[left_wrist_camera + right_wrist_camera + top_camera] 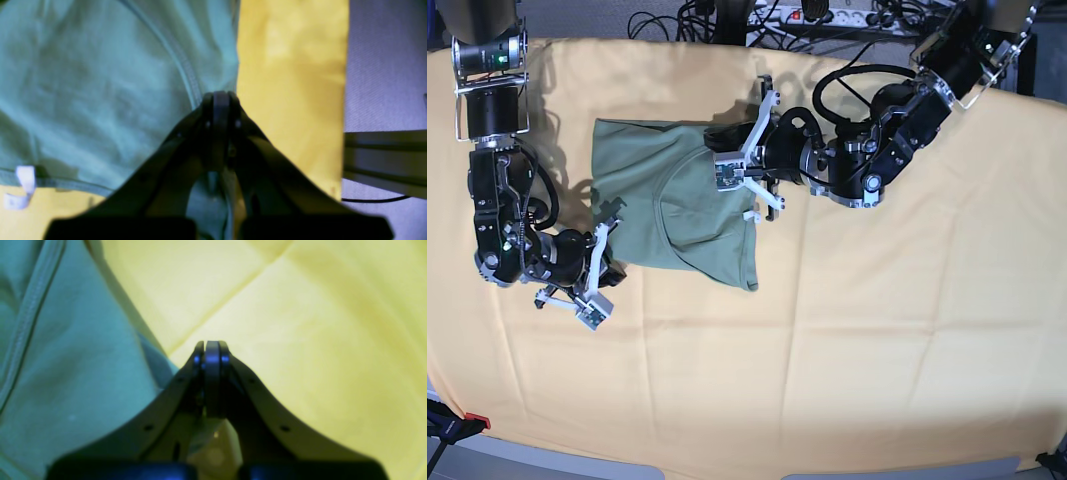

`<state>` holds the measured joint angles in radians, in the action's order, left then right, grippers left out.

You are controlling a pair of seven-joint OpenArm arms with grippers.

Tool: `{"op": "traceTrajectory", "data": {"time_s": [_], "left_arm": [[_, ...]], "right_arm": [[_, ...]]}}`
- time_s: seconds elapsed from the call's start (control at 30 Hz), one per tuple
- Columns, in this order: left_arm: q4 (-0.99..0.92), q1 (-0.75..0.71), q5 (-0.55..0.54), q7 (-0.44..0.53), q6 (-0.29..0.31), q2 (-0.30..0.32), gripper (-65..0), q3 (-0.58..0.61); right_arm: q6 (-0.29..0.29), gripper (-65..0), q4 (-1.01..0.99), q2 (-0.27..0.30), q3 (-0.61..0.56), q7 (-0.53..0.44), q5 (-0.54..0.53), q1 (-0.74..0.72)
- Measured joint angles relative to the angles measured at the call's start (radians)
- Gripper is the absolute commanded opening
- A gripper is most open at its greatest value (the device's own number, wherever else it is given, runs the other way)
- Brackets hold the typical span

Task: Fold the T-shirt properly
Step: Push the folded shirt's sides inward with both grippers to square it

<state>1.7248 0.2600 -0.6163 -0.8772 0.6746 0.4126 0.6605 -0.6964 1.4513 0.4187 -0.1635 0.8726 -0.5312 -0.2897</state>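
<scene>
The sage-green T-shirt is held up partly folded over the orange-yellow cloth, left of centre. My left gripper is at the shirt's upper right edge. In the left wrist view it is shut, with green shirt fabric running between its fingers; a small white tag hangs from the hem at lower left. My right gripper is at the shirt's lower left corner. In the right wrist view it is shut at the shirt's edge, and greenish fabric shows between its fingers.
The orange-yellow cloth covers the whole table. Cables and a power strip lie along the far edge. A metal frame bar and a grey floor show beyond the cloth's edge. A red clamp sits at the front left corner.
</scene>
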Motion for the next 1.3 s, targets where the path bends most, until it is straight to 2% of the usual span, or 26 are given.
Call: {"op": "traceTrajectory", "data": {"time_s": [0.13,0.27,0.37,0.43,0.57,0.63,0.73,0.83,0.93,1.03,1.17,1.3], "left_arm": [[-0.055,0.007,0.042,0.052,-0.002,0.0,-65.0,0.0],[-0.154,0.055,0.018,0.096,-0.002,-0.003,-65.0,0.0],[-0.215,0.102,0.068,0.151,-0.003,-0.011,-65.0,0.0],[-0.254,0.133,0.1,0.19,-0.032,-0.01,-65.0,0.001],[-0.336,0.217,0.21,0.27,-0.09,-0.01,-65.0,0.002],[-0.363,0.259,0.297,0.301,-0.131,-0.006,-65.0,0.002],[-0.373,0.314,0.318,0.333,-0.218,0.007,-65.0,0.001],[-0.37,0.353,0.304,0.309,-0.224,0.002,-65.0,0.0],[-0.365,0.363,0.185,0.212,-0.212,-0.001,-65.0,-0.002],[-0.334,0.355,-0.061,0.09,-0.087,0.008,-65.0,-0.054],[-0.294,0.337,-0.385,-0.034,0.022,0.024,-65.0,-0.188],[-0.293,0.283,-0.61,-0.175,0.015,0.036,-65.0,-0.34]], "right_arm": [[0.0,-65.0,0.0,0.024,-0.023,0.068,-0.052,0.01],[0.0,-65.0,0.002,0.09,-0.023,0.09,-0.219,0.007],[0.001,-65.0,0.004,0.149,-0.021,0.118,-0.352,0.041],[0.001,-65.0,0.005,0.174,-0.019,0.127,-0.441,0.088],[0.001,-65.0,0.02,0.19,-0.009,0.133,-0.46,0.163],[0.001,-65.0,0.056,0.191,0.036,0.145,-0.492,0.206],[0.004,-65.0,0.141,0.193,0.152,0.219,-0.57,0.298],[-0.006,-65.0,0.24,0.185,0.27,0.204,-0.543,0.364],[0.001,-65.0,0.255,0.163,0.341,0.037,-0.422,0.361],[0.004,-65.0,0.243,0.161,0.357,-0.093,-0.283,0.359],[0.0,-65.0,0.198,0.087,0.356,-0.103,-0.224,0.335],[0.0,-65.0,0.11,0.043,0.349,-0.111,-0.229,0.271]]}}
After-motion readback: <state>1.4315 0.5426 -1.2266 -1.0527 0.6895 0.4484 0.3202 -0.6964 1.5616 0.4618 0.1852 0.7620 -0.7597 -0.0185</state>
